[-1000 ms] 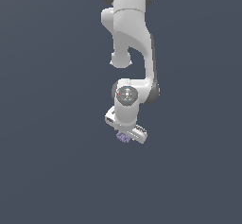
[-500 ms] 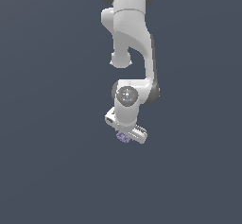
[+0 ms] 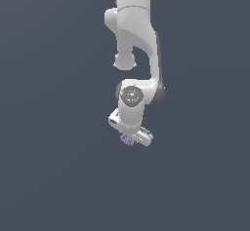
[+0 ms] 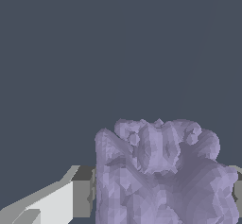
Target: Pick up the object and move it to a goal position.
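Lavender lump: the object (image 3: 128, 139) sits between the fingers (image 4: 81, 192), touching both pads
fingers: closed onto the object; grasp looks seated
gripper (image 3: 131, 136): hanging under the white arm (image 3: 134, 40)
change: almost none against the earlier views; same pose
meaning: pick judged done; carry to goal remains; no goal marker visible

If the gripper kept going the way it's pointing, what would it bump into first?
Probably nothing: the gripper already holds the purple lump, and past it both views show only plain dark grey background, though depth there is unclear.
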{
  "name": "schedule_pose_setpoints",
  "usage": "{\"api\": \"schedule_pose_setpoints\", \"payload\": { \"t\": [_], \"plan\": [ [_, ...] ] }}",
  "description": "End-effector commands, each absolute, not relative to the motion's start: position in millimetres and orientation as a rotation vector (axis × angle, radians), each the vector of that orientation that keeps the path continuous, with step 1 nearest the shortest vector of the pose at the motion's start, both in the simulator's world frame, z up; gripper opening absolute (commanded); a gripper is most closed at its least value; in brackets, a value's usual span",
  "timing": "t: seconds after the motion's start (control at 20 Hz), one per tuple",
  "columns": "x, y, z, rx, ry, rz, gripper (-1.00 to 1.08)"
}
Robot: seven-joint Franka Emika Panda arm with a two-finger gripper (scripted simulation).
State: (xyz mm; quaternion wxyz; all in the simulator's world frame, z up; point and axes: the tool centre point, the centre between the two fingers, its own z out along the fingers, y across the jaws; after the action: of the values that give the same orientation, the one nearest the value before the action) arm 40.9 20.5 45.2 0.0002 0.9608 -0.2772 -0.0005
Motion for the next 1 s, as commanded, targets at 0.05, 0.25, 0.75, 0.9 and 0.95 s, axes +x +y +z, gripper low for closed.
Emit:
{"api": "schedule_pose_setpoints", "payload": {
  "t": [0.05,0.25,0.75,0.9,0.95],
  "plan": [
    [34.6,22.2,55.2,3.019,-0.870,0.000,-1.00],
    [23.0,24.6,71.8,3.020,-0.870,0.000,-1.00],
    [-21.6,33.9,136.8,3.020,-0.871,-0.001,-1.00],
    [-36.4,36.9,158.6,3.020,-0.871,-0.001,-1.00],
    [-41.3,37.9,166.0,3.020,-0.871,-0.001,-1.00]
  ]
}}
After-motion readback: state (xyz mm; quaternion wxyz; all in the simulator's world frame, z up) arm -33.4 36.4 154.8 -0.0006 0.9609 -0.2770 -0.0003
